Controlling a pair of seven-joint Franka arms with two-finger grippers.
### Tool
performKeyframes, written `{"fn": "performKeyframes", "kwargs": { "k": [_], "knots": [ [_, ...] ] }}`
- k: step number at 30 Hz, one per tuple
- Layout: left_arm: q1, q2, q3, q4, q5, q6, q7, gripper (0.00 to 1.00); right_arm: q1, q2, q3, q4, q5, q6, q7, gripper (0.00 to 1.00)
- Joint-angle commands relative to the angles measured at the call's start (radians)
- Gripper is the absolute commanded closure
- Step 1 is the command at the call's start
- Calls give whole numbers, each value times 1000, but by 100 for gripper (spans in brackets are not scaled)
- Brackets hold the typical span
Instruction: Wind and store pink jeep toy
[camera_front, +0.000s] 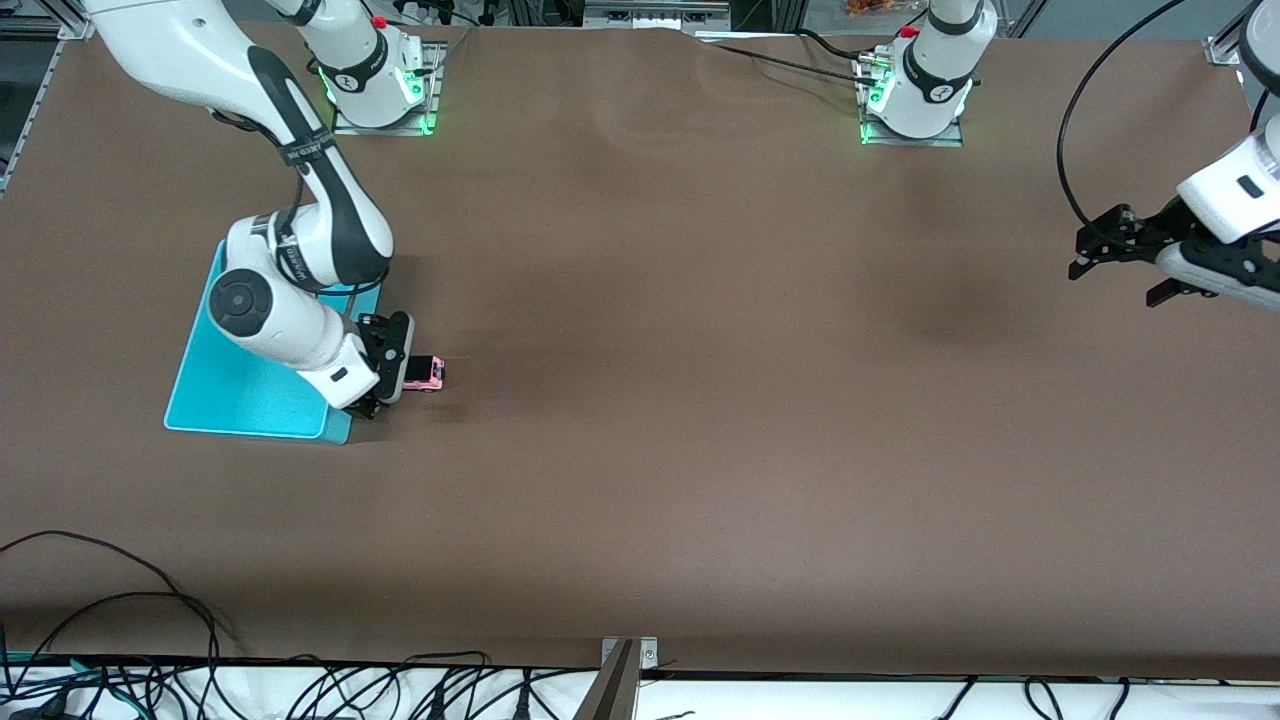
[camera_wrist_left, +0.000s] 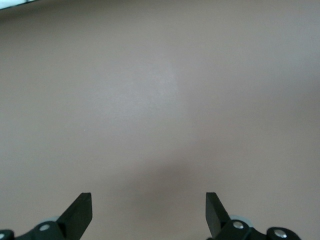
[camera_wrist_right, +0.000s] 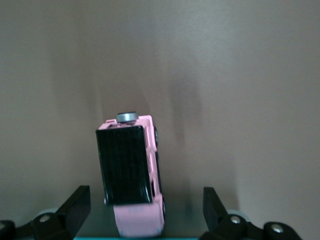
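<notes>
One pink jeep toy (camera_front: 424, 373), one cyan bin (camera_front: 245, 385), both on the bench (camera_front: 700, 400) toward the right arm's end, jeep just beside the bin. Right gripper (camera_front: 392, 372) bends above the jeep, jaws wide, not clamping. Left gripper (camera_front: 1115, 262) waits aloft, jaws wide, holding nothing.

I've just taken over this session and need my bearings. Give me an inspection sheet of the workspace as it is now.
Surface: brown table, flat.
Job's things: pink jeep toy on the table beside the cyan bin, toward the right arm's end, outside the bin.
Clutter: nothing seen.
Grippers: right claw open, still above the jeep, not gripping it; left claw open, empty, waiting over bare table at the left arm's end.
Cables: loose black cables along the table edge nearest the camera.
Surroundings: arm bases lit green.
</notes>
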Motion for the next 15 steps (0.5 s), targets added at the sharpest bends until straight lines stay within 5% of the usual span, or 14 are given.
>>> {"fn": "performKeyframes", "kwargs": {
  "k": [1, 6, 7, 10, 12, 15],
  "knots": [
    [7, -29, -5, 25, -26, -40, -75, 0, 24, -22, 2, -120, 2, 146, -23, 0],
    [1, -21, -8, 79, 6, -137, -79, 0, 40, -11, 1, -151, 0, 203, -23, 2],
    [-2, -20, -8, 87, 24, -152, -85, 0, 40, -6, 2, -151, -1, 203, -25, 11],
    [-2, -20, -19, 105, 35, -183, -124, 0, 40, -3, 1, -145, -3, 202, -61, 61],
    [-4, -20, -25, 130, 37, -232, -162, 0, 41, -3, 1, -140, -3, 200, -81, 70],
    [-28, -18, -26, 174, 58, -307, -239, 0, 40, -6, -1, -136, -3, 197, -89, 70]
  ]
}}
